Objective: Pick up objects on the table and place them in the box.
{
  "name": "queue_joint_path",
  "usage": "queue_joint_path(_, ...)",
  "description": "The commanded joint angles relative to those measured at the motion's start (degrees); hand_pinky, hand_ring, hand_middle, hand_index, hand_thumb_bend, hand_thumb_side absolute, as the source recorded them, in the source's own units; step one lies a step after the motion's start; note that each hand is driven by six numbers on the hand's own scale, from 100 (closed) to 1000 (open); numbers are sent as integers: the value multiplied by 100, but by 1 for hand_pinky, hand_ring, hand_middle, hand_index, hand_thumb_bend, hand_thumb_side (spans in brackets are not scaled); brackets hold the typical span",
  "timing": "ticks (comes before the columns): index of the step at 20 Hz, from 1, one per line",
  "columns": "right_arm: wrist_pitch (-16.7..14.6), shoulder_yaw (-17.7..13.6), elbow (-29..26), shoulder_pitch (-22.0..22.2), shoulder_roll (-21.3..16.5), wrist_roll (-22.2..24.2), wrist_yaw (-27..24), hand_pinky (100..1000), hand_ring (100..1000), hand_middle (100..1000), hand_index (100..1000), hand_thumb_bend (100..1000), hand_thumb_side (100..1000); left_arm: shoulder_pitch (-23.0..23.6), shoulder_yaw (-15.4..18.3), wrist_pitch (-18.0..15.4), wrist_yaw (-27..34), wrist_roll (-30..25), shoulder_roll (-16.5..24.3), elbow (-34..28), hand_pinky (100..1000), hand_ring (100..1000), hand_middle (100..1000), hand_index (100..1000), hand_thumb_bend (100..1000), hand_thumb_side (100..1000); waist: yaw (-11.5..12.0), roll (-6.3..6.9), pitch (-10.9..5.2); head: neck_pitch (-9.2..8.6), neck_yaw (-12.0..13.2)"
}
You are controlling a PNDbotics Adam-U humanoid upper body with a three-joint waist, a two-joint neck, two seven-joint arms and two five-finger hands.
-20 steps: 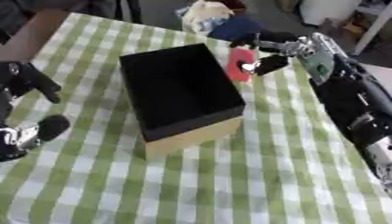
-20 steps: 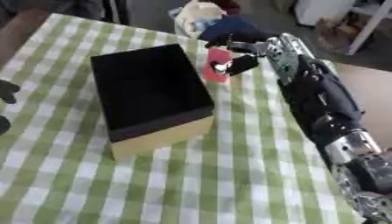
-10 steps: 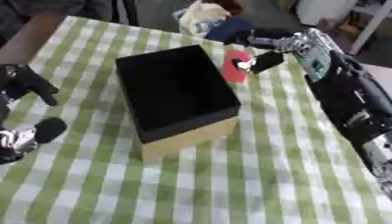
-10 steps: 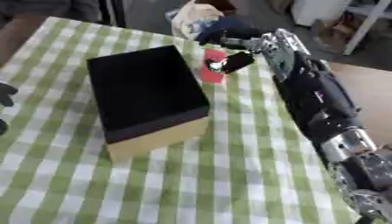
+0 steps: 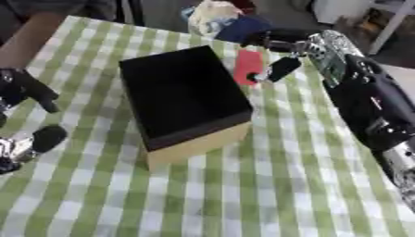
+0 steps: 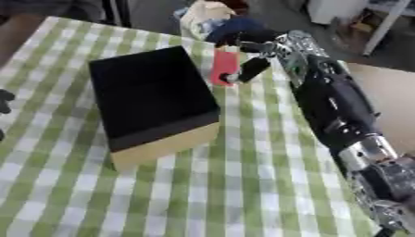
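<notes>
Green-and-white checked cloth covers the table (image 5: 275,185), and 1 black box (image 5: 182,99) sits open at its middle. 1 flat red object (image 5: 247,67) lies just beside the box's far right edge, close to the right hand (image 5: 279,44). Since a moment ago it has stayed in place. Near the table's left edge the left hand (image 5: 24,88) hovers, fingers relaxed.

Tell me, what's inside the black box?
The box looks dark and empty as far as its inside shows; its near wall hides the near part of the bottom. The red thing is still outside, lying on the table by the right hand.
</notes>
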Motion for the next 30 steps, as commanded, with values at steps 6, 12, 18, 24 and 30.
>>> queue_joint_path(6,92,-93,-92,-79,-201,-754,742,805,924,940,988,393,582,-62,52,-13,-31,-55,61,-55,685,466,422,572,726,413,14,84,-54,-23,-56)
queue_joint_path(12,88,-168,102,-90,-188,-936,838,811,928,940,990,339,592,-72,56,-21,-29,-80,61,-55,685,465,422,572,724,414,39,100,-17,-48,-82)
queue_joint_path(18,167,-236,218,-77,-207,-920,718,813,926,932,990,292,600,-82,63,-35,-26,-108,65,-58,686,464,421,572,723,416,68,128,49,-55,-112)
queue_joint_path(24,226,-270,233,-74,-228,-926,642,814,925,928,989,262,603,-96,69,-46,-24,-126,76,-62,687,464,420,572,720,417,96,150,138,-36,-129)
queue_joint_path(30,238,-280,237,-69,-227,-966,575,811,920,920,987,241,601,-100,76,-51,-25,-138,77,-57,687,463,420,571,719,418,112,162,191,-18,-146)
